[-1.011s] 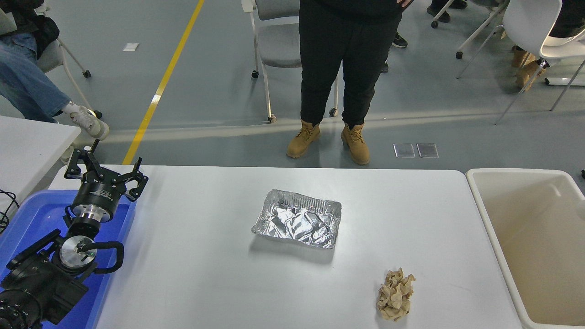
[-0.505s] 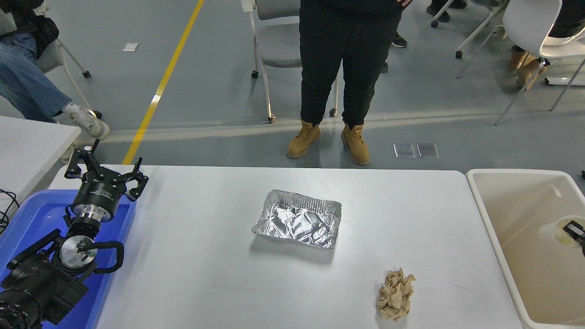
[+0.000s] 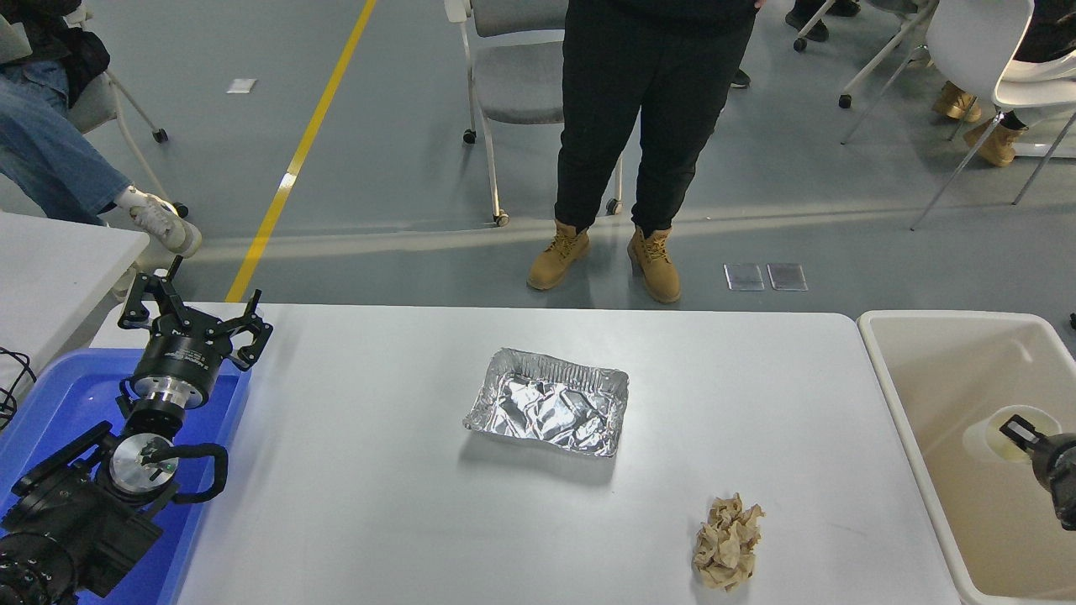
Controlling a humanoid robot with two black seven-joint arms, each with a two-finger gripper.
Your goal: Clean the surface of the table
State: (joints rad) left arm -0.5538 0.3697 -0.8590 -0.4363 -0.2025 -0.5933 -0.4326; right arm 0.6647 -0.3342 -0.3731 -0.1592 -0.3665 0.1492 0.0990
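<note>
The white table surface [image 3: 378,521] fills the lower middle of the view. At its middle stands a crumpled foil tray [image 3: 546,402]. Nearer the camera and to the right of the tray lies a crumpled brown paper ball [image 3: 727,542]. Right of the table is a beige tub [image 3: 891,395]; over it the right gripper [image 3: 1021,430] holds a pale cup [image 3: 992,428], its jaws pinching the rim. The left gripper [image 3: 192,313], jaws spread, is parked over a blue tray [image 3: 59,403] at the table's left end.

We see a matte white counter [image 3: 378,521], a crinkled silver foil tray [image 3: 546,402], a tan crumpled paper wad [image 3: 727,542] — and a beige tub [image 3: 925,420], a blue bin [image 3: 50,395].
</note>
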